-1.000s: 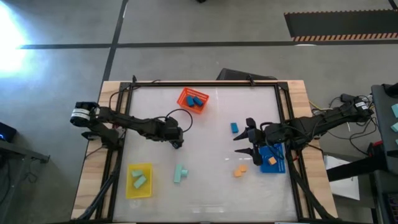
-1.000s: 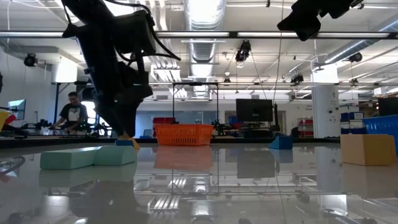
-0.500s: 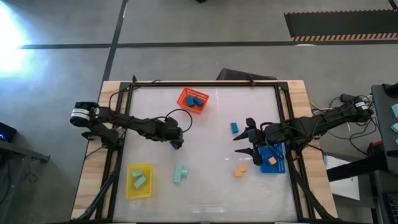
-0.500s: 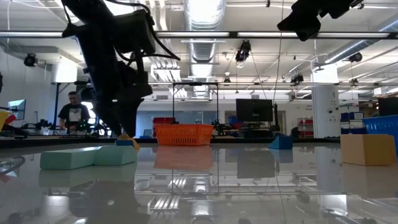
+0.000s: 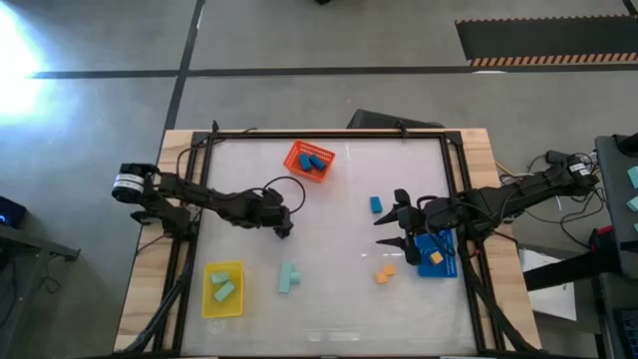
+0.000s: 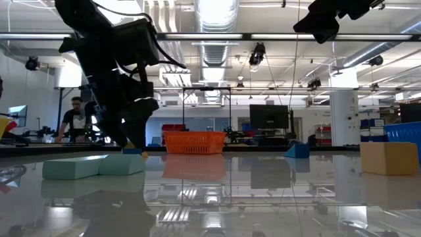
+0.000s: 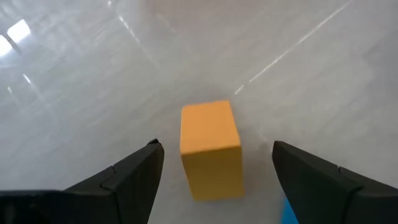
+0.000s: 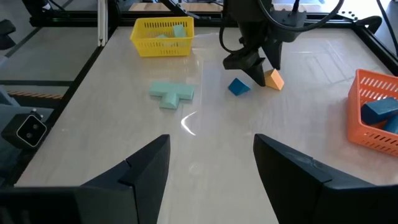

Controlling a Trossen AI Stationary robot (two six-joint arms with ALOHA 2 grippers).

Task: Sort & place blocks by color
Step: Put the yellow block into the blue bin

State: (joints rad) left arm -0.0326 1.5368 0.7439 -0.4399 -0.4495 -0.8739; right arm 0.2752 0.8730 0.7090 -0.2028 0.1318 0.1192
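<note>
The orange block [image 7: 210, 149], a smooth matte cuboid, sits on the glossy white bench [image 7: 74, 81] at centre frame in the left wrist view, squarely between the spread fingers of the open left gripper [image 7: 214, 171], likely lined up for a pick. The right gripper [image 5: 391, 235], also open and empty, waits right of centre in the high view.

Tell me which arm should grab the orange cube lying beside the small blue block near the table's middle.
Left. The left gripper hangs open right over the orange cube, one finger on each side. The right gripper waits across the table by the blue tray.
</note>
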